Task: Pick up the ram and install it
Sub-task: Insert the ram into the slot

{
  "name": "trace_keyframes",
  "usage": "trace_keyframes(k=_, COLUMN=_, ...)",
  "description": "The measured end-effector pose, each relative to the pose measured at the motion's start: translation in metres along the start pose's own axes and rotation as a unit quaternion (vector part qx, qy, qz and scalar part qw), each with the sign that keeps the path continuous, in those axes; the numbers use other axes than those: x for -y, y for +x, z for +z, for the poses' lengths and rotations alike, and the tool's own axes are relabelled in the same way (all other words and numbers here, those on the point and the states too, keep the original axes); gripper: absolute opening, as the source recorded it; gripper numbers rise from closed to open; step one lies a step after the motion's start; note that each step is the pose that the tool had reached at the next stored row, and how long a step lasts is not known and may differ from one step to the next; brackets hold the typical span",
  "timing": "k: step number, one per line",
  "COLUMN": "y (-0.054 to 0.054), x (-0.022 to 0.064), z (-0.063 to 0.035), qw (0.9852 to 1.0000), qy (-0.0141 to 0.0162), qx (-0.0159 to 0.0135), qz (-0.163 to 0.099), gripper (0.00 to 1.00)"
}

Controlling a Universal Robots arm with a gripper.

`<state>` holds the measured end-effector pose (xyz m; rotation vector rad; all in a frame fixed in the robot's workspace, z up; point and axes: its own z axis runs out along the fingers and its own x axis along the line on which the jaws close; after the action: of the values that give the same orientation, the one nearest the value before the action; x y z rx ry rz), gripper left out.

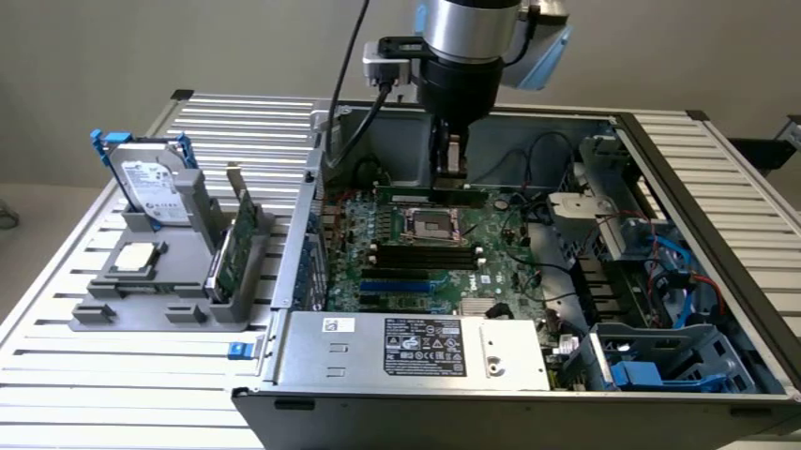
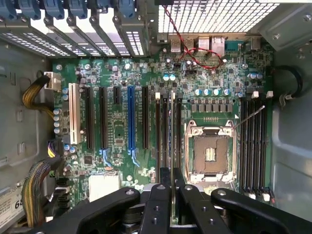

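I have the gripper [image 1: 451,167] down inside the open computer case [image 1: 375,389], over the motherboard [image 1: 419,272]. Its fingers [image 2: 162,192] stand close together, pinched on the top edge of the ram [image 1: 426,196] near the middle of its length. The stick hangs on edge, upright, along the slots just beside the CPU socket [image 1: 432,223], on that socket's near side in the exterior view. From the wrist view I see the ram [image 2: 172,146] edge-on, running out from between the pads in line with a slot. Whether it sits in the slot or just above it I cannot tell.

I judge it light, thin and stiff, but fragile — the chips and lower contact edge want no squeezing. A mid-length hold on the flat faces near the top looks right to me — off-centre it could tilt.
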<state>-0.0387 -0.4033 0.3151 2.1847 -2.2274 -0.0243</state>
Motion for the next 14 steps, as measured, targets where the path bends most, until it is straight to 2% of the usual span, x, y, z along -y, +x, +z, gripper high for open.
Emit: trace_keyframes(k=14, y=0.000, x=0.0021, z=0.0254, qw=1.0000, qy=0.0000, qx=0.0000, qz=0.000, gripper=0.13)
